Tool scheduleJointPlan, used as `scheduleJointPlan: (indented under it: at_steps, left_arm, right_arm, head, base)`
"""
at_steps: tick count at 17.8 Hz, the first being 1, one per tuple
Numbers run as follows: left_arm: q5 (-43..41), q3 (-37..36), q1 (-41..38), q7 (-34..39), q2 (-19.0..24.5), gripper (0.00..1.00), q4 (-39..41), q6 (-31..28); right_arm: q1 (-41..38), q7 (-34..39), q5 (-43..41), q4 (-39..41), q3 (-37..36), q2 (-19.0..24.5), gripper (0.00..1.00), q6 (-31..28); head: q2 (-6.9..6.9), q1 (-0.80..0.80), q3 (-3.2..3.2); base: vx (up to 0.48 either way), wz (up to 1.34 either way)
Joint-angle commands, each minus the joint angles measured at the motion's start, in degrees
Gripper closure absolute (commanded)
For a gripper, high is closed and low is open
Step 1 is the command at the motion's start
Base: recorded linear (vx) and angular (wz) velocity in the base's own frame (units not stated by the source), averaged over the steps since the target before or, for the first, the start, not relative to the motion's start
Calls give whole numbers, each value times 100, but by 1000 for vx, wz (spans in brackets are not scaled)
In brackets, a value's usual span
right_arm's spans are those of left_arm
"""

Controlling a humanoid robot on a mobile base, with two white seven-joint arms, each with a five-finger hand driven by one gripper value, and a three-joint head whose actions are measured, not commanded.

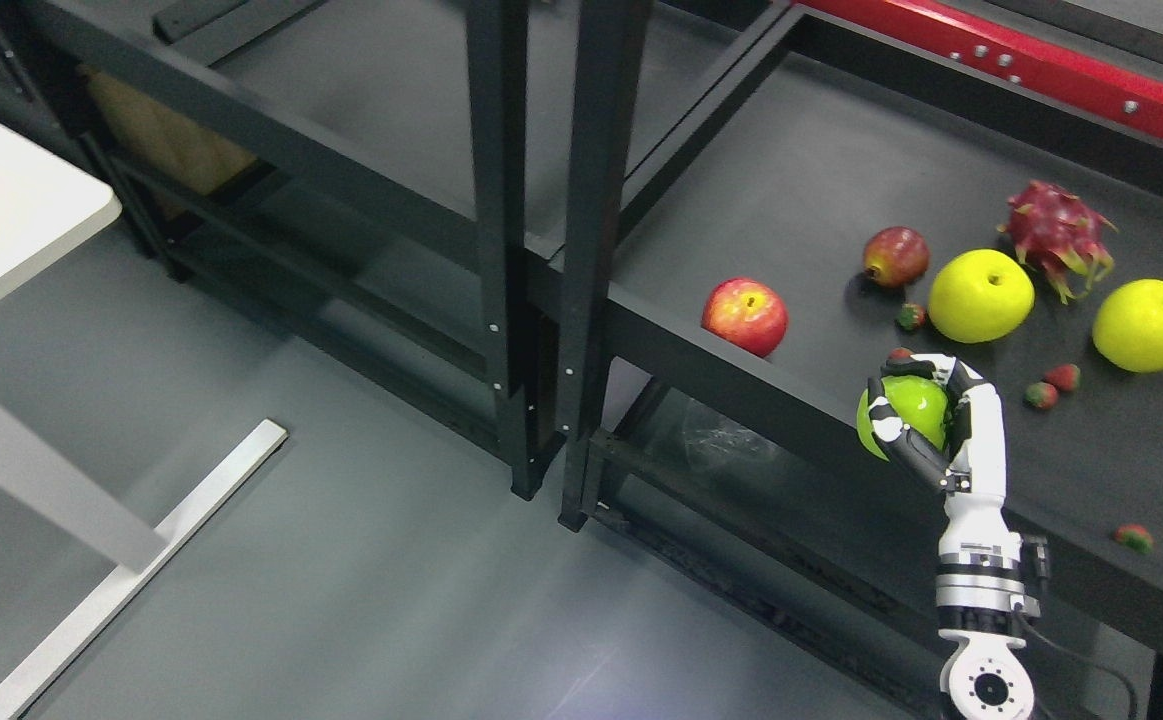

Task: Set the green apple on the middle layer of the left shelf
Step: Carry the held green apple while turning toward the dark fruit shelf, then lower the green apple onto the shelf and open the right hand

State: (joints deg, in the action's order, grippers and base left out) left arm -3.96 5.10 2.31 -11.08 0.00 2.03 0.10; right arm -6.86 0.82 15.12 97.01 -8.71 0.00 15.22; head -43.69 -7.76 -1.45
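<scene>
While gripping the green apple in the clenched right hand over the right shelf, near its front edge, risking clipping the upright posts when crossing to the left shelf, jarring the fruit loose.

The shelf looks like matt black metal. At its 5 o'clock, the glossy apple sits in smooth, plastic-looking fingers.
</scene>
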Motion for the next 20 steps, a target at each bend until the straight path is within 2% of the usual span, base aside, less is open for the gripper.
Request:
scheduleJointPlan:
  at_steps: [1,12,20]
  left_arm:
    - [0,0,-2,1,100,0,-1,-1]
    - [0,0,-2,1,100,0,-1,7]
    - [0,0,7,1,100,0,-1,-1]
  right_arm:
    - [0,6,0,-7,-17,-100,100,-2]
    - [0,6,0,-25,-17,-100,100,-2]
    - [9,-3,0,-25,-17,-100,100,-2]
  head:
    - [0,0,0]
    - [1,0,0]
    - [2,0,0]
  base:
    - [78,-578]
    - [158,-607]
    - [189,-141]
